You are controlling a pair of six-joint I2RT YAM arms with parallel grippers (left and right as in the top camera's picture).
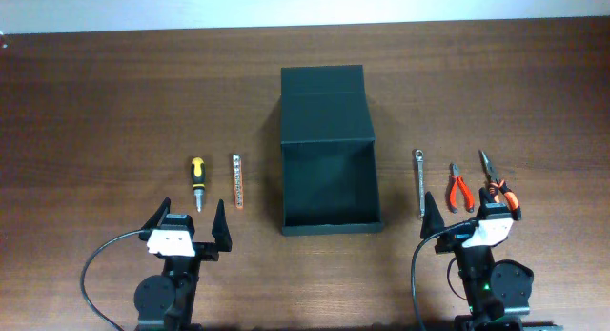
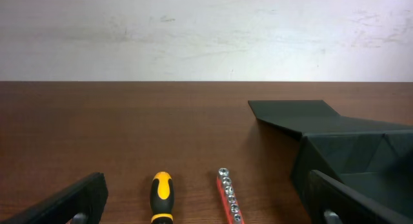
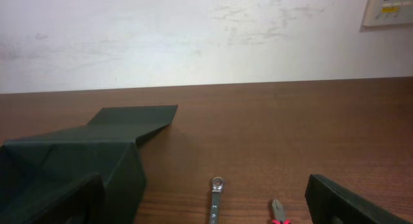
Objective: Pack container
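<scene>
The container (image 1: 329, 183), a large matte black box, stands open in the middle of the table with its lid (image 1: 324, 97) folded back; nothing shows inside it. My left gripper (image 1: 187, 219) is open at the near left, in front of a yellow-and-black screwdriver (image 1: 197, 181) and a red socket rail (image 1: 237, 181). The left wrist view shows both tools, screwdriver (image 2: 161, 195) and rail (image 2: 228, 197), ahead between the fingers (image 2: 71, 201). My right gripper (image 1: 470, 217) is open at the near right, empty, with the container (image 3: 97, 146) to its left.
A silver wrench (image 1: 418, 181), red pliers (image 1: 460, 188) and orange-and-black pliers (image 1: 496, 183) lie right of the box. The wrench (image 3: 215, 201) and a plier tip (image 3: 276, 210) sit ahead of the right fingers (image 3: 348, 197). A pale wall rises behind the table's far edge.
</scene>
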